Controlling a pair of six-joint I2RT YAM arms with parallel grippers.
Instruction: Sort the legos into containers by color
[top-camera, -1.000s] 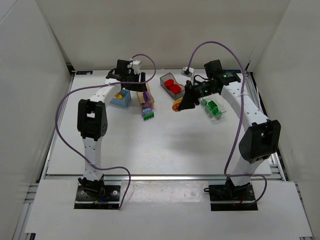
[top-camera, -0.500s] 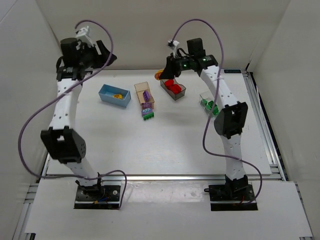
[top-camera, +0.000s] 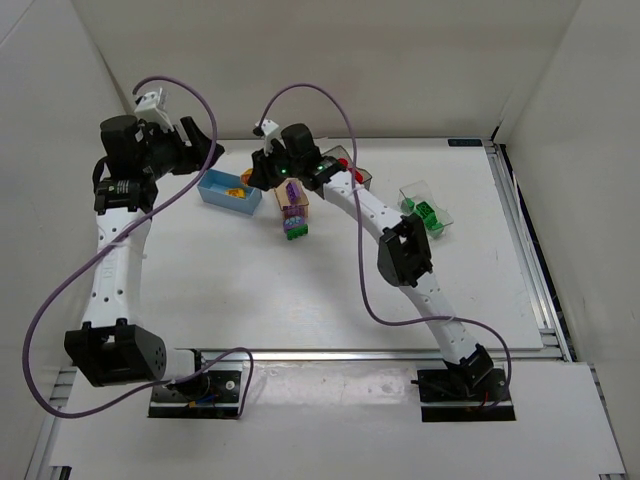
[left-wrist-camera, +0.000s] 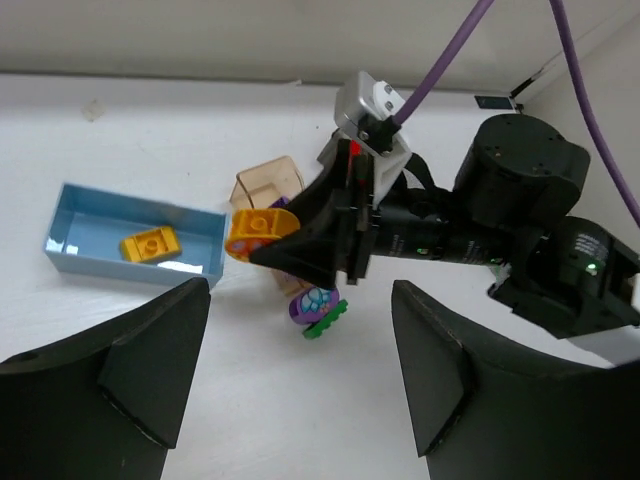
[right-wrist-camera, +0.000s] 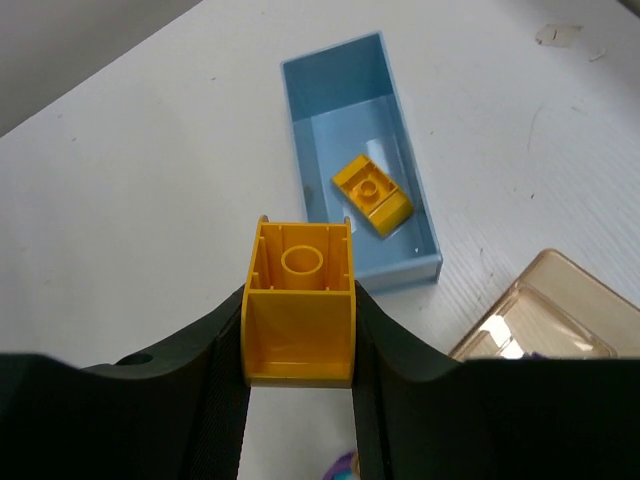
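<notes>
My right gripper (top-camera: 256, 180) is shut on a yellow lego (right-wrist-camera: 300, 310), holding it in the air just short of the near end of the light blue container (right-wrist-camera: 350, 130). Another yellow lego (right-wrist-camera: 372, 193) lies inside that container. My left gripper (left-wrist-camera: 300, 370) hangs open and empty, high at the back left, looking down on the light blue container (left-wrist-camera: 90, 225), the held yellow lego (left-wrist-camera: 255, 232) and the right gripper's fingers (left-wrist-camera: 310, 250). A purple-and-green clump of legos (top-camera: 296, 228) sits on the table in front of the tan container (top-camera: 292, 195).
A dark grey container with red legos (top-camera: 350, 170) is partly hidden behind the right arm. A clear container (top-camera: 427, 212) with green legos stands at the right. White walls close off the back and both sides.
The right arm swung left across the table with the yellow lego, from the right-hand containers to the light blue one. The left arm lifted away to the back left, its jaws widening.
</notes>
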